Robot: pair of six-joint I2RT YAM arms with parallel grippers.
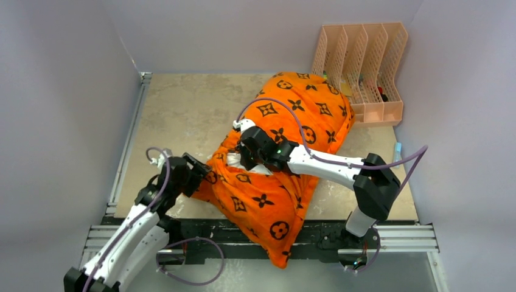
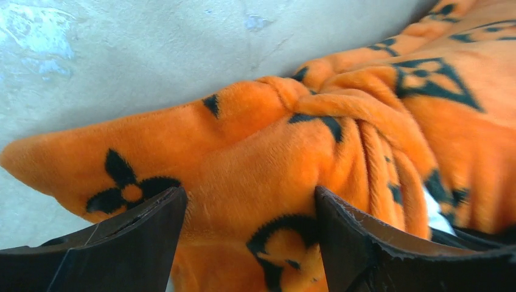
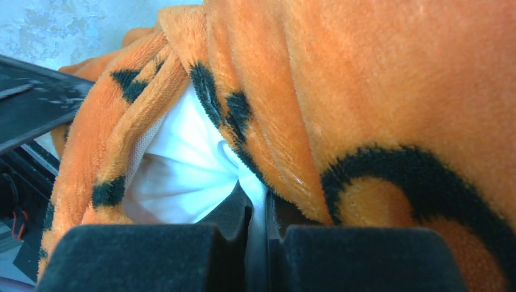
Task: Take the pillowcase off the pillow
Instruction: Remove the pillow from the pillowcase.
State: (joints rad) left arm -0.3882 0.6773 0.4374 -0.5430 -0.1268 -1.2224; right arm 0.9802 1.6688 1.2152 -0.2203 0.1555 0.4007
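Orange plush pillowcase (image 1: 292, 115), printed with black flower and circle motifs, lies slantwise over the mottled beige table (image 1: 182, 115). Its far end sits just beside the peach plastic file rack (image 1: 365, 67), and its near end drapes over the black rail at the table's front edge. It is bunched into folds around an opening on its left side, where a patch of the plain white stuffed pillow (image 1: 234, 159) shows through. The rest of the pillow is covered.

The right gripper (image 1: 246, 155) reaches across the cover to that opening. In the right wrist view its fingers are clenched almost together on a pinch of the white pillow cloth (image 3: 182, 176), with orange folds hanging around the grip.

The left gripper (image 1: 198, 173) is at the pillowcase's left corner, low by the table. In the left wrist view its jaws stand spread wide – released – with a thick roll of orange plush (image 2: 255, 158) lying across the gap between them.
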